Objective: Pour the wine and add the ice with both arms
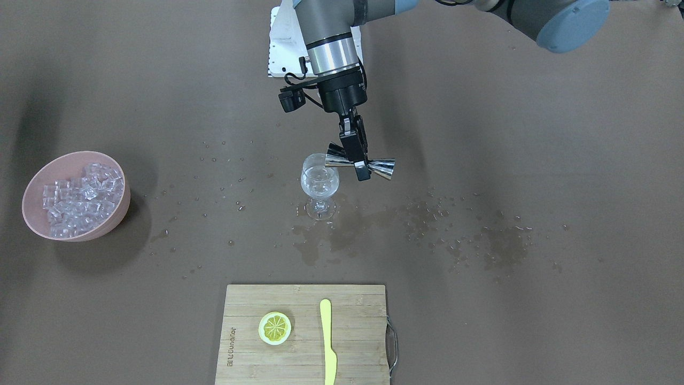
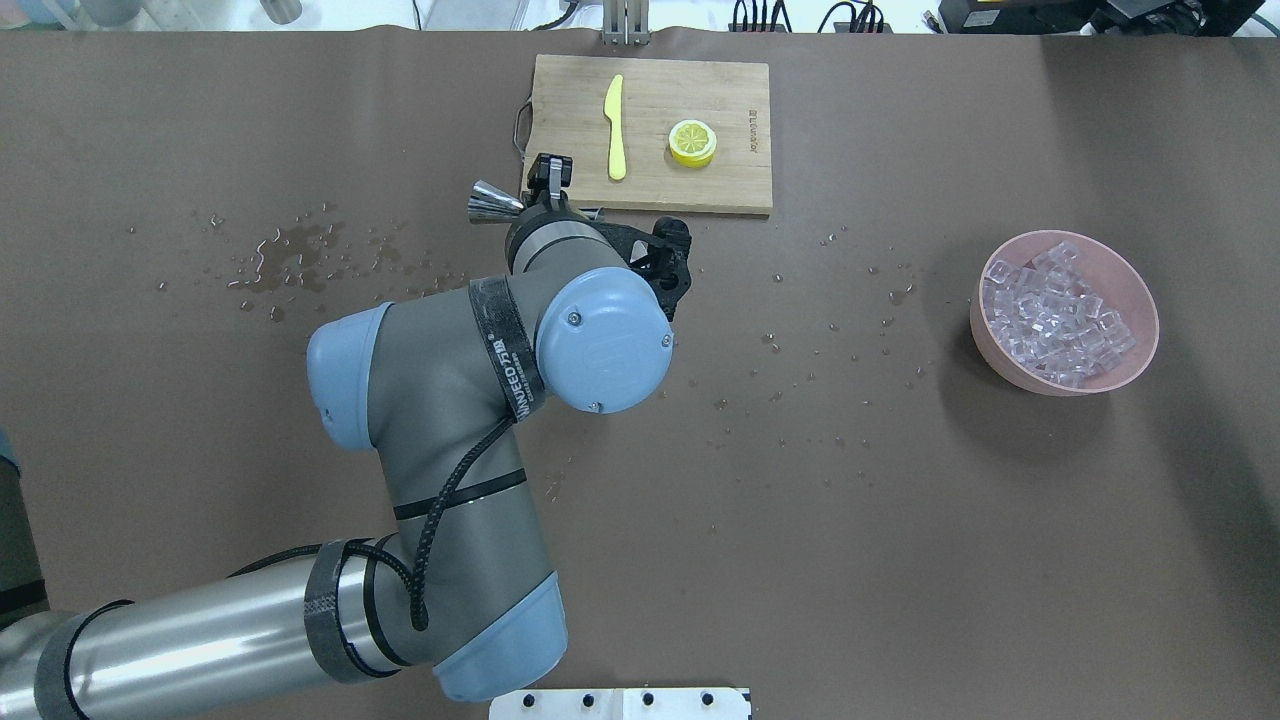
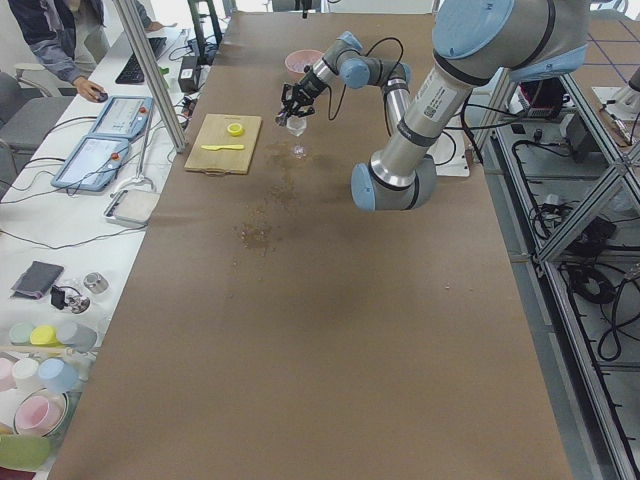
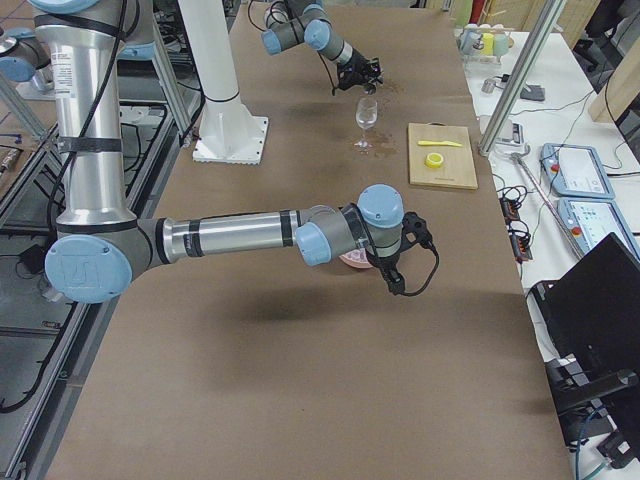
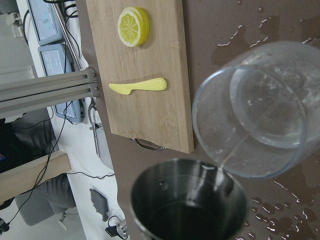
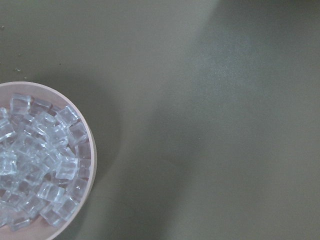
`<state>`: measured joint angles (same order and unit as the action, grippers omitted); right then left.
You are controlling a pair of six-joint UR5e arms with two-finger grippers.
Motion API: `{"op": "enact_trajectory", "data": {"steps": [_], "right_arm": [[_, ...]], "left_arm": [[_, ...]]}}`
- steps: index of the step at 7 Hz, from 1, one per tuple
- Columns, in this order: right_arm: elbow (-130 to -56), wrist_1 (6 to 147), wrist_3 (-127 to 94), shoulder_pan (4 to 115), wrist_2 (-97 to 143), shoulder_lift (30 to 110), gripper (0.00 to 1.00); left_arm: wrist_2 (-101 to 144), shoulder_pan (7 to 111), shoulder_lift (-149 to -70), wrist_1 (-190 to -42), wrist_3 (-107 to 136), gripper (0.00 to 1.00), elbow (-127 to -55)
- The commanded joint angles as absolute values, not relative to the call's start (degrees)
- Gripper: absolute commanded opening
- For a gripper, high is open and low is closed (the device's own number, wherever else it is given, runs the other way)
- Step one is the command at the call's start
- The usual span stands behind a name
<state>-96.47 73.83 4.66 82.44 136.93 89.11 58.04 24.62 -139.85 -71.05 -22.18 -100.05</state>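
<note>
Reaches fwd over the table w/ the left arm (image 2: 440, 400): elbow folded back, forearm out, wrist dropping steeply twd mid-table. Clamps the left gripper (image 1: 360, 167) hard on the waist of a steel jigger (image 1: 383, 169). Tips that jigger flat on its side, one mouth at the rim of the wine glass (image 1: 319, 184). Upright glass, on a wet patch of the table (image 1: 534, 133). From the wrist cam: thin clear thread from jigger lip into the glass. Down in the bottom of the glass, a little wine (image 1: 319, 190).

Other side: stretches the right arm (image 4: 240, 232) out low, approx level, wrist hanging beside a pink bowl (image 1: 118, 211). Tucks the right gripper (image 4: 386, 266) under that wrist – can't tell if fingers apart or together. In the bowl, a heap of ice (image 1: 80, 195), well apart from the glass. Near the operators' edge: chopping board (image 1: 304, 363) w/ lemon slice (image 1: 274, 328) & yellow knife (image 1: 327, 342) side by side.
</note>
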Motion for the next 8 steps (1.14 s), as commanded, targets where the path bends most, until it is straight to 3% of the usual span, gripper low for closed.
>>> {"op": "enact_trajectory", "data": {"steps": [1, 3, 6, 8], "right_arm": [[-96.4, 73.8, 4.7, 82.4, 136.9, 88.9, 1.0], [-96.2, 73.8, 4.7, 82.4, 136.9, 88.9, 1.0], [-96.2, 73.8, 4.7, 82.4, 136.9, 88.6, 1.0], [-96.4, 73.8, 4.6, 82.4, 137.0, 88.2, 1.0]], "left_arm": [[58.2, 25.7, -139.6, -73.1, -16.8, 0.0, -102.2], [59.0, 27.0, -126.7, -84.7, 5.8, 0.0, -114.5], [62.9, 28.6, -115.8, -102.6, 39.1, 0.0, -114.9], [62.8, 30.2, -102.6, -132.5, 43.4, 0.0, -109.9]]}}
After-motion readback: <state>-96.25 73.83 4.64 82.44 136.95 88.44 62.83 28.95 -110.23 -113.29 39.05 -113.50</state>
